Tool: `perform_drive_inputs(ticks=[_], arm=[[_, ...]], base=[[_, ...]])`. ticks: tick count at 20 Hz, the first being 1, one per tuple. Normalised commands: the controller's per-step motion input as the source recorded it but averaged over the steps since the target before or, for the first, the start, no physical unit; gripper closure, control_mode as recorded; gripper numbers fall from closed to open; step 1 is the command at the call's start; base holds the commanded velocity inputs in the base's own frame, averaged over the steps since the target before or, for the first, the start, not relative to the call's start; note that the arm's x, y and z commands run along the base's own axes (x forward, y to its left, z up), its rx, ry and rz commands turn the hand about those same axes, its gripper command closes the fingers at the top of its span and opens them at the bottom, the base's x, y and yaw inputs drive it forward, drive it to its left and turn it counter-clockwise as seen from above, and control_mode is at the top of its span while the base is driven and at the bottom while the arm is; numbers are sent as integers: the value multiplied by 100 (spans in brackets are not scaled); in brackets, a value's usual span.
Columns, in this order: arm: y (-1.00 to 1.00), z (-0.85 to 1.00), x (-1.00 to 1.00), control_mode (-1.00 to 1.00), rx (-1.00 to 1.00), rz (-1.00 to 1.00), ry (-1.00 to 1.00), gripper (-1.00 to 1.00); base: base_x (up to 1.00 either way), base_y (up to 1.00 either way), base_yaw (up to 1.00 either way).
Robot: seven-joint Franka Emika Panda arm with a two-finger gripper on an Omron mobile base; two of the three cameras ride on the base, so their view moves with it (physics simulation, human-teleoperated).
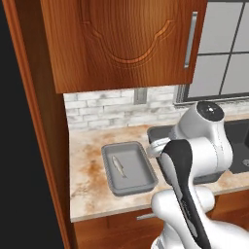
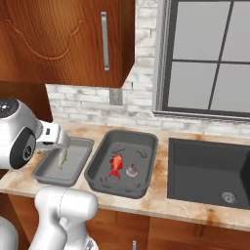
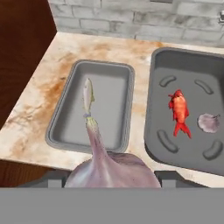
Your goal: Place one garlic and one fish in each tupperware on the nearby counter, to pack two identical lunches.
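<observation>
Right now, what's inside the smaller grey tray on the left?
In the smaller tray, one slim pale fish lies on the floor, no garlic yet. The garlic bulb held in the gripper covers part of the tray's near rim in the hand view.

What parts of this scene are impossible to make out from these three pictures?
- Larger tupperware: in the left base view the arm hides nearly all of it, contents included.
- Smaller tupperware: in the right base view the arm overlaps its far-left corner.
- Sink: cut off by the right edge in the right base view.
</observation>
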Motion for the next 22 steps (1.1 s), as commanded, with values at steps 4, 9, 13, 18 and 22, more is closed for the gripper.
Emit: perform_drive_inputs(ticks=[4,9,13,18,22], arm=[[12,-50,38,-100,0,0,1,100],[3,-50,49,-100,0,0,2,100],[24,-43,39,-100,0,0,2,100],[16,-40,38,-100,0,0,0,100],[12,-38,40,-100,0,0,0,100]], base=[[0,0,0],[0,0,0],[0,0,0],[0,0,0],[0,0,0]])
